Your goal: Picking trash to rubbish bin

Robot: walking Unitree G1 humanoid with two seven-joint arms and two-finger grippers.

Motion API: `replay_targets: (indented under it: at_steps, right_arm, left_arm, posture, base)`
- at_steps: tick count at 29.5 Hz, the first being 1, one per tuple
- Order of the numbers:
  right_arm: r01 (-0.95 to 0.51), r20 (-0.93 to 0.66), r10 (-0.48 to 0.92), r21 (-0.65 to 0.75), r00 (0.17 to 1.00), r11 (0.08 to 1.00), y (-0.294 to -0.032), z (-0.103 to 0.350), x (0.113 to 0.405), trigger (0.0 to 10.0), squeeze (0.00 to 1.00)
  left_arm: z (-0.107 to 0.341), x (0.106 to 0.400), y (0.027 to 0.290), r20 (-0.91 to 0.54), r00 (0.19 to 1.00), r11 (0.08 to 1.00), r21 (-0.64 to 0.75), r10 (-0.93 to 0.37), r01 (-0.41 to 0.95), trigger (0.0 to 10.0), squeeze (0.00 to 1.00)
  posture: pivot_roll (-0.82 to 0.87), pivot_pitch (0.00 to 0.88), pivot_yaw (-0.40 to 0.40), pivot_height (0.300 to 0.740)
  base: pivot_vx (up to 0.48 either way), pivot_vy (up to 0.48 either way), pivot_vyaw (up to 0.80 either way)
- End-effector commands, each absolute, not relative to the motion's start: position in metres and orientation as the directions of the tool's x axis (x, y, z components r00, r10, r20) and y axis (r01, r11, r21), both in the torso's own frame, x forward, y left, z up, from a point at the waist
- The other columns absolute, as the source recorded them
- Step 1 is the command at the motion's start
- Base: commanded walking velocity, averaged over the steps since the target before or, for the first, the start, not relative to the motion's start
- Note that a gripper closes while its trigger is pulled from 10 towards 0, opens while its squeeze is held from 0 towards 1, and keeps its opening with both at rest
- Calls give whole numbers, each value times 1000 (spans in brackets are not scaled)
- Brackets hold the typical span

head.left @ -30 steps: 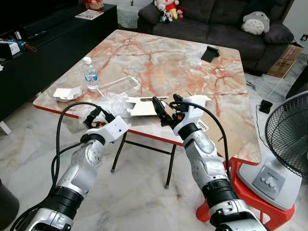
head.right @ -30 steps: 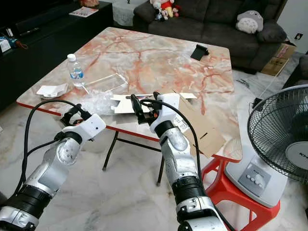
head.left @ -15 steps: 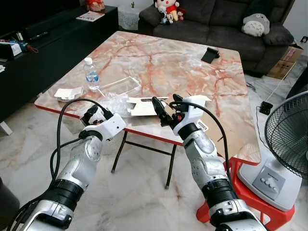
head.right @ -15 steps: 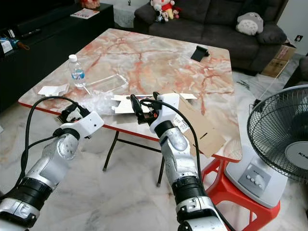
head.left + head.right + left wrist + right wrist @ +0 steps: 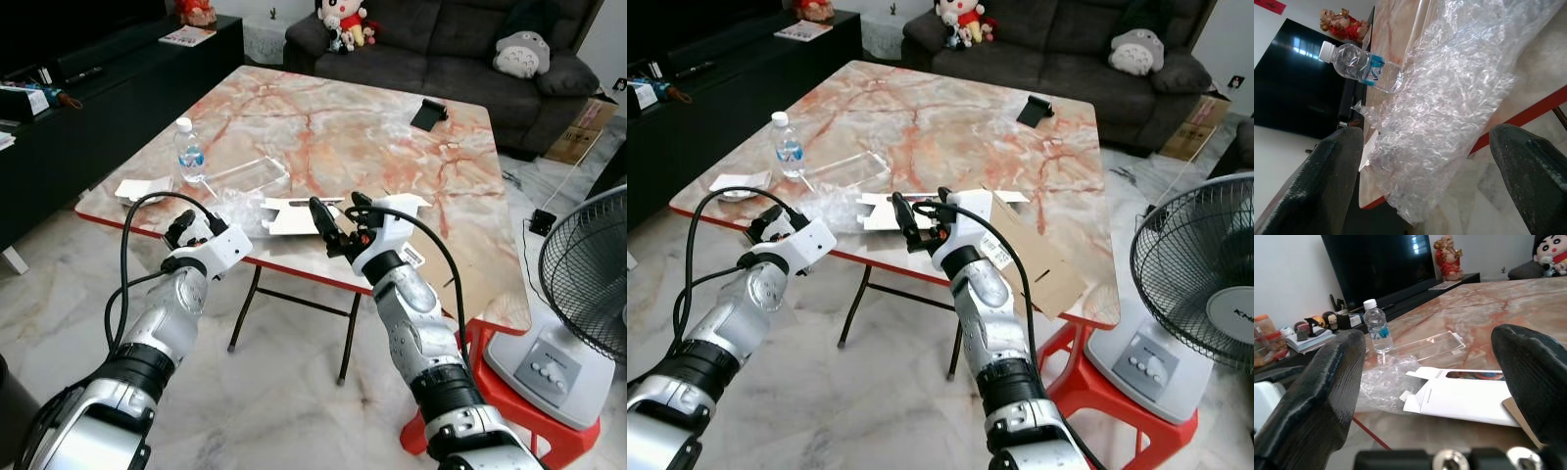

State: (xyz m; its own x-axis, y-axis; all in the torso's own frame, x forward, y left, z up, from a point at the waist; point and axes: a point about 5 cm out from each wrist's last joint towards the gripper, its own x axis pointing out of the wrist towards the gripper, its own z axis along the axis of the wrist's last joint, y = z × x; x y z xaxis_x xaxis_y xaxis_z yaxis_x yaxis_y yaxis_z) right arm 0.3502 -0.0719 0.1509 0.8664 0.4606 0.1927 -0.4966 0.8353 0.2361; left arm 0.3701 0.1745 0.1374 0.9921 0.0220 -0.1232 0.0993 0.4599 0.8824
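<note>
Crinkled clear wrap (image 5: 1449, 98) lies on the table (image 5: 323, 127) edge, between the left gripper's (image 5: 188, 227) spread fingers (image 5: 1327, 176); right gripper (image 5: 333, 223) fingers (image 5: 1327, 382) released, near the white box (image 5: 1464, 399).

arms: silver shells, black elbow bands
wrists: white housings
cables: black, looped
fingers (image 5: 1327, 396): long, black, textured

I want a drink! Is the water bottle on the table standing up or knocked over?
Standing up. The water bottle sits upright on the marble table, white cap on top.
</note>
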Motion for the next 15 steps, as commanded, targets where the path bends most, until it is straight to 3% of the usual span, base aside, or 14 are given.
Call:
replay_targets:
  at_steps: [1,15]
  right_arm:
    - [-495,201,457,232,866,837,-74,154,348,10000,0]
    - [-464,174,433,249,885,850,-81,147,335,10000,0]
  left_arm:
    - [144,375,168,-102,995,456,885,4,89,10000,0]
    - [147,387,161,-118,993,473,876,9,99,10000,0]
  posture:
    - [-47,27,-103,740]
    - [-86,119,-105,740]
  base:
    - [0,0,0]
    - [0,0,0]
